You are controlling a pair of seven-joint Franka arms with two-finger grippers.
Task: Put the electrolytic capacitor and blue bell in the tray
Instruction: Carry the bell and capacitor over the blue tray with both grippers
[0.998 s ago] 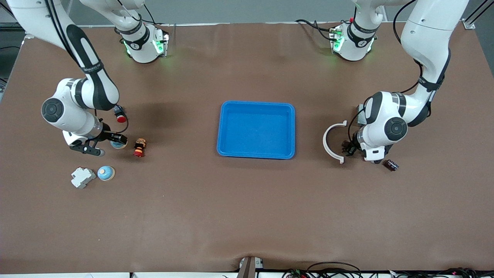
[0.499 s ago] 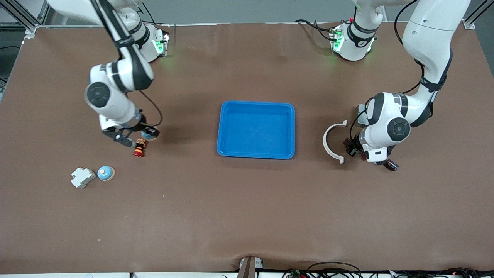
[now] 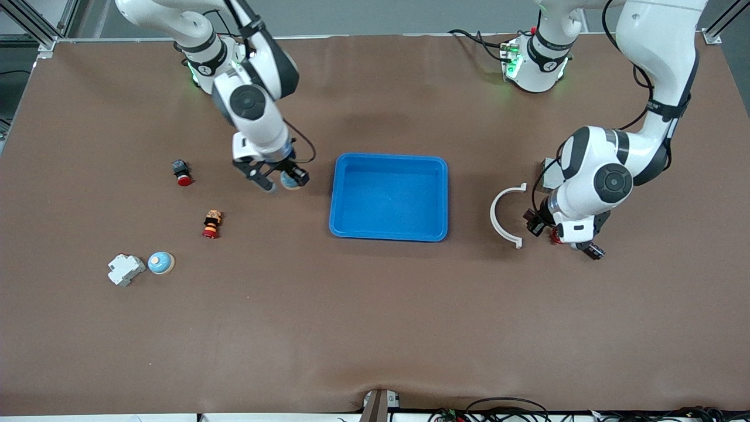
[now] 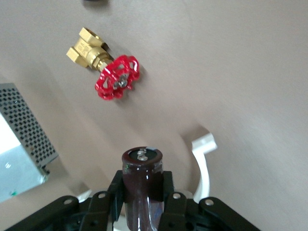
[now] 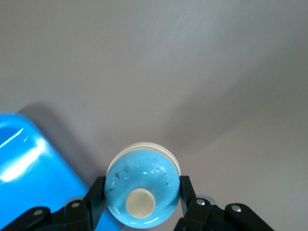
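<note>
The right gripper [image 3: 282, 180] squeezes the round shiny blue bell [image 5: 142, 186] just off the shallow bright-blue plastic tray [image 3: 389, 236]'s nine o'clock edge — next, over and drop. The left gripper [image 4: 144, 192] pinches the dark brown can-shaped capacitor [image 4: 141, 174] — probably just lifted.

Grey box [image 4: 19, 139] cut off; white arc [image 4: 204, 166] part-hidden

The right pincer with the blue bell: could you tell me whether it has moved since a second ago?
Yes. The right pincer, shut on the blue bell, has travelled toward the tray, away from the red-capped button.

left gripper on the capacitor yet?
Touching. In the left wrist view the left gripper has both fingers pressed against the sides of the dark capacitor, no gap either side.
</note>
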